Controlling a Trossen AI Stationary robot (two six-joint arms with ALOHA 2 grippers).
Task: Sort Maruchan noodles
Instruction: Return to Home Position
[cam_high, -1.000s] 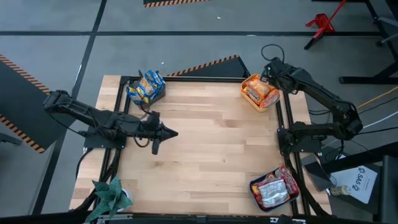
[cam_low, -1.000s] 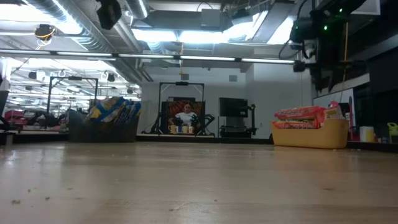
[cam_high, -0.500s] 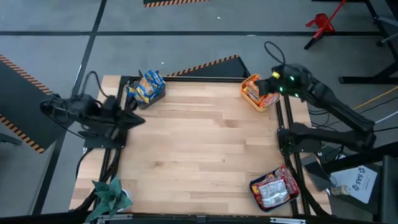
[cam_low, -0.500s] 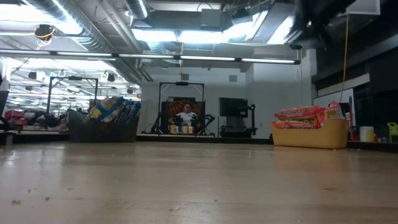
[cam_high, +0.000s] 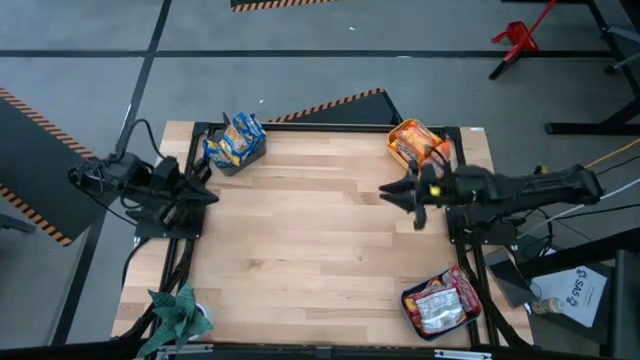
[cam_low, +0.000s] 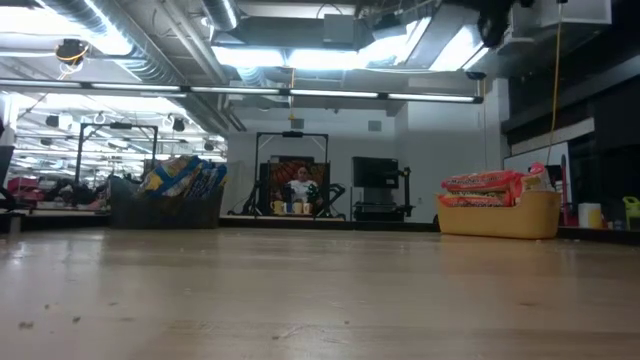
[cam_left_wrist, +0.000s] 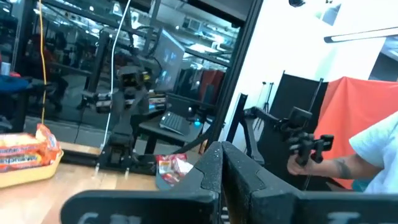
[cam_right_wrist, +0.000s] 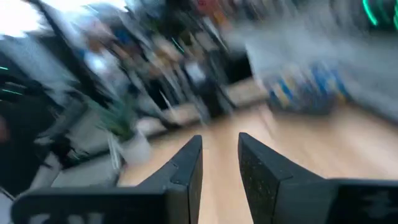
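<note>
All the noodle packets I see lie in bins. Blue-and-yellow packets (cam_high: 236, 138) fill the grey bin (cam_low: 165, 212) at the far left corner. Orange packets (cam_high: 415, 146) fill the yellow bin (cam_low: 500, 218) at the far right. Silver-and-red packets (cam_high: 438, 304) lie in a bin at the near right corner. My left gripper (cam_high: 210, 193) is shut and empty, drawn back at the table's left edge. My right gripper (cam_high: 385, 196) is open and empty; it lies level over the table's right part and points toward the left edge, on the near side of the yellow bin.
A teal-green leafy thing (cam_high: 180, 312) stands at the near left corner. The wooden tabletop (cam_high: 320, 240) between the bins is bare. Black frame rails (cam_high: 462, 250) run along the left and right edges. A person's arm (cam_left_wrist: 373, 155) shows beyond the table in the left wrist view.
My left gripper has drawn back from over the table's left part toward the left edge. My right gripper has left the place above the yellow bin and swung toward the near and left sides, and now points level toward the left edge. No packet has moved.
</note>
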